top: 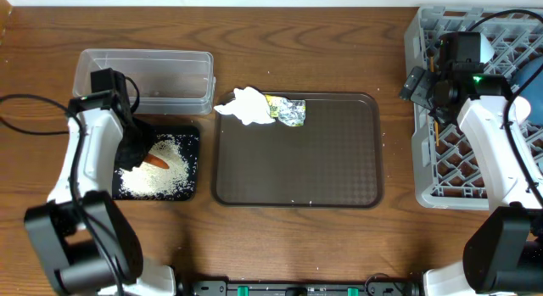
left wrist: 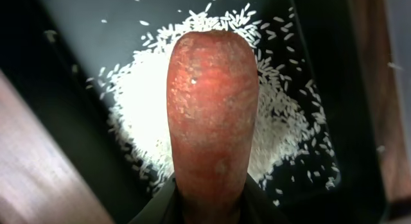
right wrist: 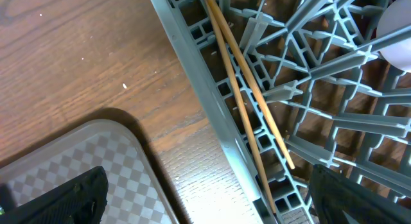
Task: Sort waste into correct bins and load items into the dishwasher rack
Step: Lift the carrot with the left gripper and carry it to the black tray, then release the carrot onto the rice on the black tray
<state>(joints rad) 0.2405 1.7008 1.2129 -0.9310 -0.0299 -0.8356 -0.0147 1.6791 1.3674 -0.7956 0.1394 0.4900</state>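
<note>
My left gripper (top: 138,151) hangs over the black bin (top: 191,136), shut on the small orange carrot (top: 156,161). In the left wrist view the carrot (left wrist: 212,108) sticks out from the jaws above the heap of white rice (left wrist: 151,115) in that bin. My right gripper (top: 422,84) is open and empty over the left wall of the grey dishwasher rack (top: 426,160). Its dark fingertips (right wrist: 64,198) straddle the rack's edge, with the wooden chopsticks (right wrist: 247,89) lying in the lattice. The crumpled tissue (top: 246,104) and foil wrapper (top: 289,109) rest at the brown tray's far edge.
The clear plastic tub (top: 144,78) stands just behind the black bin. The flat brown tray (top: 297,160) fills the table's middle. A blue bowl (top: 532,91) shows at the rack's right side, and a pale rounded item (right wrist: 398,38) sits in the rack.
</note>
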